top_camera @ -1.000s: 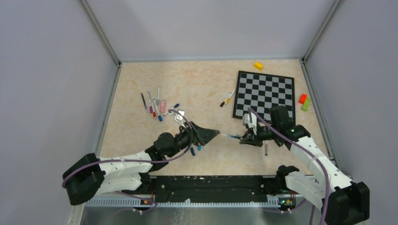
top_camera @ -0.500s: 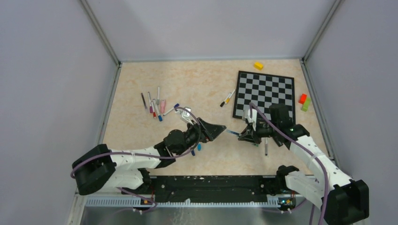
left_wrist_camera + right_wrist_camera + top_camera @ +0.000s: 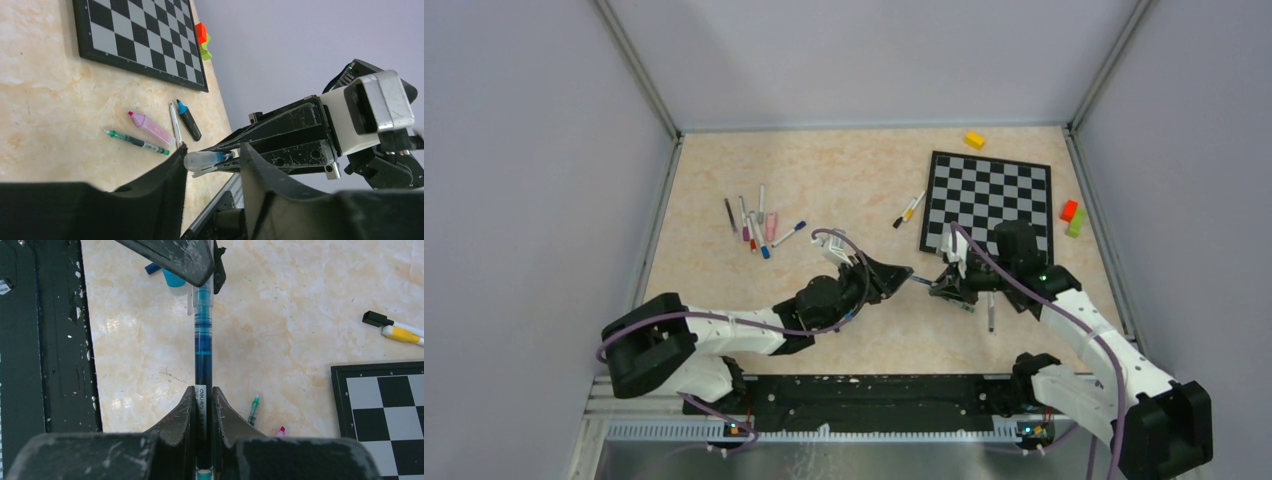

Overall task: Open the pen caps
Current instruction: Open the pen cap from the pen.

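Observation:
My right gripper [image 3: 202,390] is shut on a blue pen [image 3: 203,340] and holds it level above the table, pointing left [image 3: 924,284]. A clear cap [image 3: 202,161] sits on the pen's free end. My left gripper [image 3: 214,150] has its jaws around this cap. The cap's tip touches one finger [image 3: 170,170], and a gap shows at the other finger [image 3: 260,170], so the left gripper is open. From the right wrist view, the left fingers [image 3: 175,255] cover the cap's end [image 3: 204,295].
Chessboard [image 3: 989,200] at the right, with a yellow block [image 3: 974,140] behind it and red [image 3: 1070,210] and green [image 3: 1077,224] blocks beside it. Several pens [image 3: 754,225] lie at the left. Uncapped pens [image 3: 135,142] and a pink highlighter [image 3: 150,127] lie under the right arm. Loose blue caps [image 3: 173,278] lie near the front rail.
My left arm has reached right to the held pen, and its jaws have narrowed from wide open around the clear cap. The right gripper has kept its grip and shifted slightly.

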Controlling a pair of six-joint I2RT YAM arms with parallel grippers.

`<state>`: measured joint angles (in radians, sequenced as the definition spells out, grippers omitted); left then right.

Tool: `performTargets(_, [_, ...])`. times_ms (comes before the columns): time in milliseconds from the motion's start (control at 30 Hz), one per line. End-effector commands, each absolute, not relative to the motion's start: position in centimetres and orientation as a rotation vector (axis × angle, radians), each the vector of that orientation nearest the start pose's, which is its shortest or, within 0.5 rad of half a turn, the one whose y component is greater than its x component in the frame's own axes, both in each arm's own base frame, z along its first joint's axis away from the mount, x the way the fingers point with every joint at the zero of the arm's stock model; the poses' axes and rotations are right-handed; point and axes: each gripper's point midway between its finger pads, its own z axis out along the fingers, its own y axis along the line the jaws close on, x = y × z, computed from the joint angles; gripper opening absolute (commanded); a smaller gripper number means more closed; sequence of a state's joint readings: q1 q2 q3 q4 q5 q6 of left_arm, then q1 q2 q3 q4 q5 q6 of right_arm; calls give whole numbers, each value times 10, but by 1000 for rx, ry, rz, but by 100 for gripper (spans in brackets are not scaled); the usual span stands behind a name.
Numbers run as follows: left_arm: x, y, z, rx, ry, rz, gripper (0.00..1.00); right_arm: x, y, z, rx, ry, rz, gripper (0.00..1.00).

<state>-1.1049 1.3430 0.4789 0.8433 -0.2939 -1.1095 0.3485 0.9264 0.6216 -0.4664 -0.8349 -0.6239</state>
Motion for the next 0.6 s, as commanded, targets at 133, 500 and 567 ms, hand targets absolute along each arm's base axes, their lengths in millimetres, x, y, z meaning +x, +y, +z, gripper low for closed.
performTargets(133, [208, -374, 222, -336, 1721, -1483, 21, 189, 194, 138, -1365, 1664, 792, 0])
performTargets(500, [225, -315, 249, -583, 1486, -1455, 0, 187, 191, 135, -1396, 1655, 770, 0])
performTargets(567, [230, -296, 254, -657, 1436, -1420, 0, 188, 191, 135, -1387, 1662, 769, 0])
